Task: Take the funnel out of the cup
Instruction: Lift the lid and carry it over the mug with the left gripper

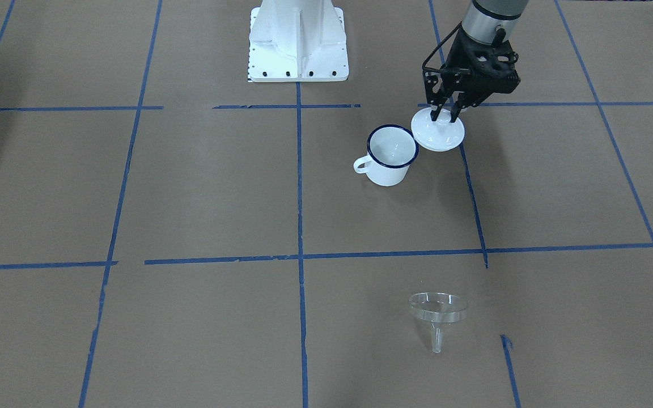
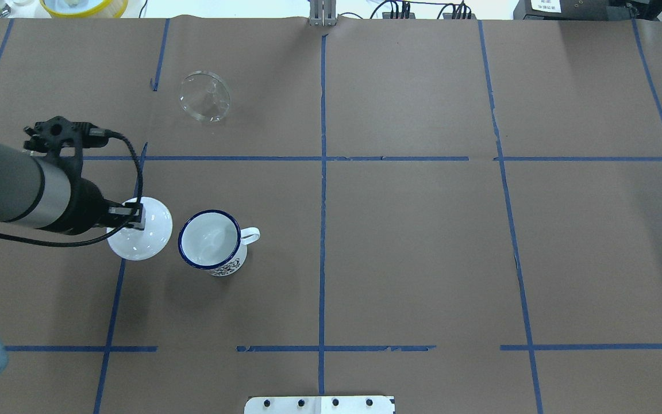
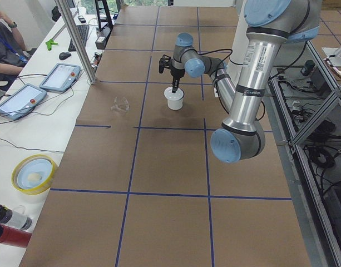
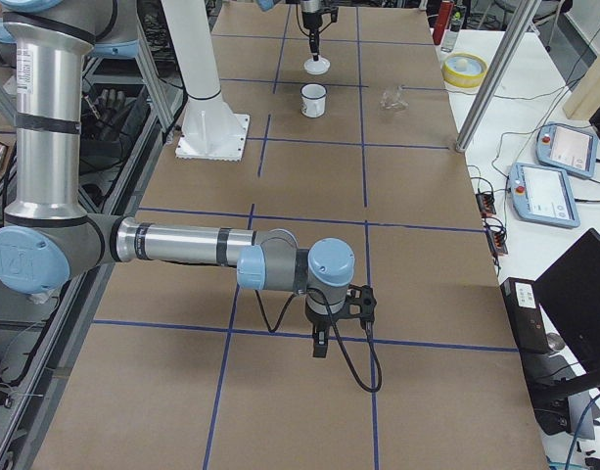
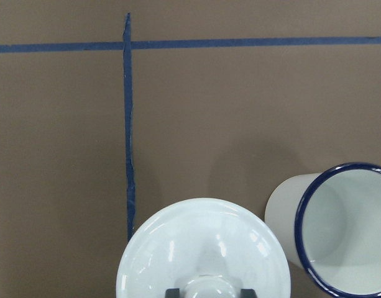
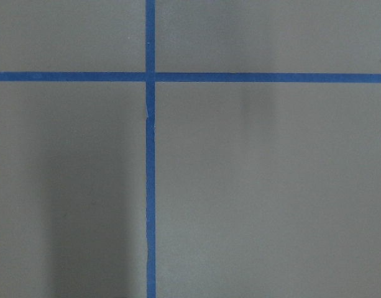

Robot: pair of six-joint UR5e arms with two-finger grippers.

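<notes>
The table (image 2: 423, 259), papered brown and gridded with blue tape (image 2: 322, 230), carries an upright white enamel mug (image 2: 214, 240). A white lid (image 2: 147, 241) is just beside the mug, opposite its handle; my left gripper holds it clear of the paper. A clear funnel (image 2: 205, 96) lies tipped over well apart from the mug, on the side away from the robot's white base plate (image 1: 298, 42).

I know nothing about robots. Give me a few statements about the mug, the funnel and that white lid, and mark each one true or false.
1. The funnel sits in the cup. False: it is on the table, far from the cup.
2. The cup stands upright and empty. True.
3. The left gripper grips the white lid by its knob. True.
4. The white lid covers the cup. False: it is beside the cup.
5. The cup's handle points away from the white lid. True.
</notes>
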